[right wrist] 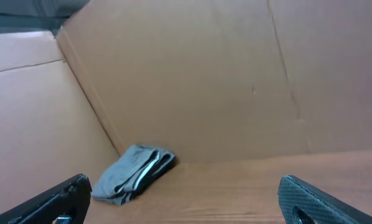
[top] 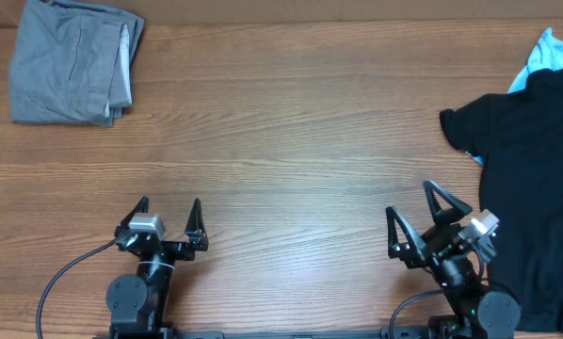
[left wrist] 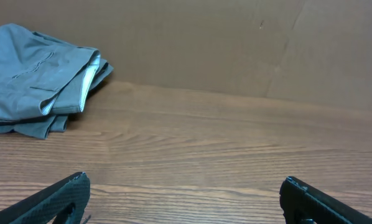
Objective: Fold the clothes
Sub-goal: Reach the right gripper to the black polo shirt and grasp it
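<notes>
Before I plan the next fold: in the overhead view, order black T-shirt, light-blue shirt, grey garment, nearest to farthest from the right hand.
1. black T-shirt, just right of the right hand.
2. light-blue shirt, far right corner.
3. grey garment, folded, far left corner.

No legible text, label or number on anything in view.

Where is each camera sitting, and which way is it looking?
Overhead: above the table, looking straight down at grey garment, black T-shirt, light-blue shirt; shows left tool and right tool, both open.
Left wrist: on the left arm, looking across the table at the grey garment; fingertips show.
Right wrist: on the right arm, looking toward the cardboard wall; fingertips show.
Shared: all see the grey garment.
</notes>
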